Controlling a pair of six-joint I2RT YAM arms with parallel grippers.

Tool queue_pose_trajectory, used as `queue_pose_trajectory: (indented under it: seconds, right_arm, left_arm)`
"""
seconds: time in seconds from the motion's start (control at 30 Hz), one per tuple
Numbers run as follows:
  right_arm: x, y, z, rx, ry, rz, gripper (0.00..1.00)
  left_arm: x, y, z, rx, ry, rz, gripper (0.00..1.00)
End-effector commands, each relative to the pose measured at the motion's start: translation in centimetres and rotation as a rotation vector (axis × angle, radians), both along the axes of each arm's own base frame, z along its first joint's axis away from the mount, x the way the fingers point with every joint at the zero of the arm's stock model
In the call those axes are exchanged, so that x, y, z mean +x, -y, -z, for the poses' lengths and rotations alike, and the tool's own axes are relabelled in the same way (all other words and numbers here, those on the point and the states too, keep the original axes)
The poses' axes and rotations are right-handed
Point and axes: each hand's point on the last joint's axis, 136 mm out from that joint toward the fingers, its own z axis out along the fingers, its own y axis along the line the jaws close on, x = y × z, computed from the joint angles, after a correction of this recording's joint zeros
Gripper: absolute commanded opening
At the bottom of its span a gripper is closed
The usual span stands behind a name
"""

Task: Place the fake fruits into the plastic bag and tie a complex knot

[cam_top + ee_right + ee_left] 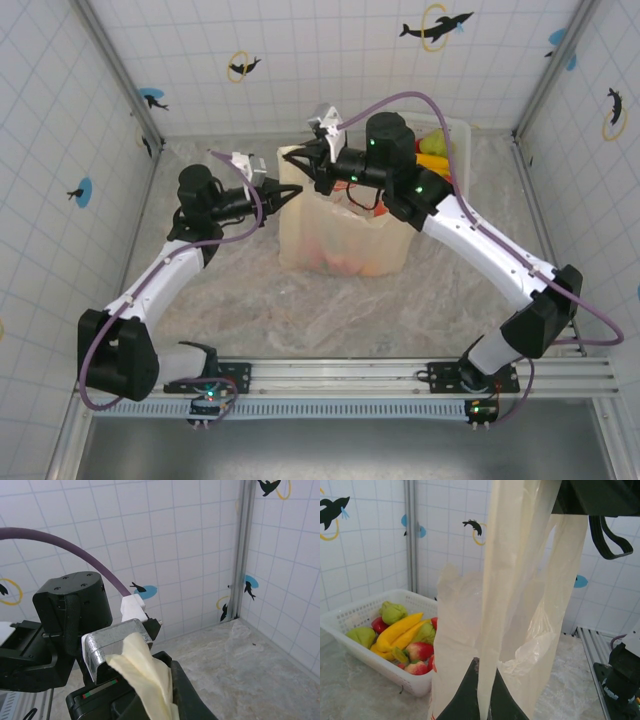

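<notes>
Top external: plastic bag (345, 235), thin translucent cream film, upright on marbled surface (250, 310). Glossy fake fruits (432, 150) in white lattice basket (460, 126) behind the bag.
Left wrist: left gripper (481, 692) closed on the bag's flat handle strip (492, 605).
Right wrist: right gripper (159, 705) pinching the bag's twisted handle (150, 675).

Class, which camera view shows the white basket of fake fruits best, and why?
The left wrist view: the white basket sits close, its fake fruits individually visible in yellow, green and red. From the top external camera, the right arm covers most of it, leaving a corner.
</notes>
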Motion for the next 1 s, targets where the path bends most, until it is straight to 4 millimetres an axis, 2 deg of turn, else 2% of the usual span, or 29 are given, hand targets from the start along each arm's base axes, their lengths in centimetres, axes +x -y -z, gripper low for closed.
queue_pose_trajectory:
  seconds: [0.0,0.1,0.23,0.37,0.43,0.63,0.73,0.83,0.9,0.97]
  right_arm:
    - [-1.7,1.7,-7.7,0.142,0.157,-0.016,0.12]
    - [-2.0,2.0,-8.1,0.148,0.167,-0.030,0.20]
    - [-2.4,3.0,-6.8,0.121,0.176,-0.062,0.42]
    - [-3.1,4.3,-4.5,0.090,0.235,-0.113,0.85]
    - [-3.0,4.4,-3.5,0.075,0.251,-0.116,0.95]
    - [-2.1,1.9,-1.3,0.032,0.217,-0.152,0.95]
    - [-1.7,0.6,-1.0,0.029,0.190,-0.170,0.87]
    - [-1.4,-0.3,-0.6,0.017,0.169,-0.174,0.75]
    - [-1.4,-0.4,-0.6,0.020,0.164,-0.173,0.59]
    - [-1.3,-0.3,-1.1,0.035,0.159,-0.156,0.40]
  left_arm:
    - [-0.4,0.2,0.3,0.004,0.016,0.029,0.00]
    - [-0.5,0.2,0.2,0.004,0.015,0.031,0.00]
    - [-0.8,0.3,-0.1,0.002,0.022,0.044,0.00]
    - [-1.1,0.3,-0.3,0.003,0.031,0.056,0.00]
    - [-1.3,0.3,-0.3,0.005,0.033,0.065,0.00]
    - [-1.5,0.5,-0.3,0.009,0.035,0.082,0.00]
    - [-1.6,0.5,-0.4,0.008,0.038,0.084,0.00]
    - [-1.7,0.5,-0.5,0.008,0.040,0.088,0.00]
    - [-1.7,0.5,-0.5,0.008,0.043,0.088,0.00]
    - [-1.7,0.5,-0.6,0.009,0.047,0.084,0.00]
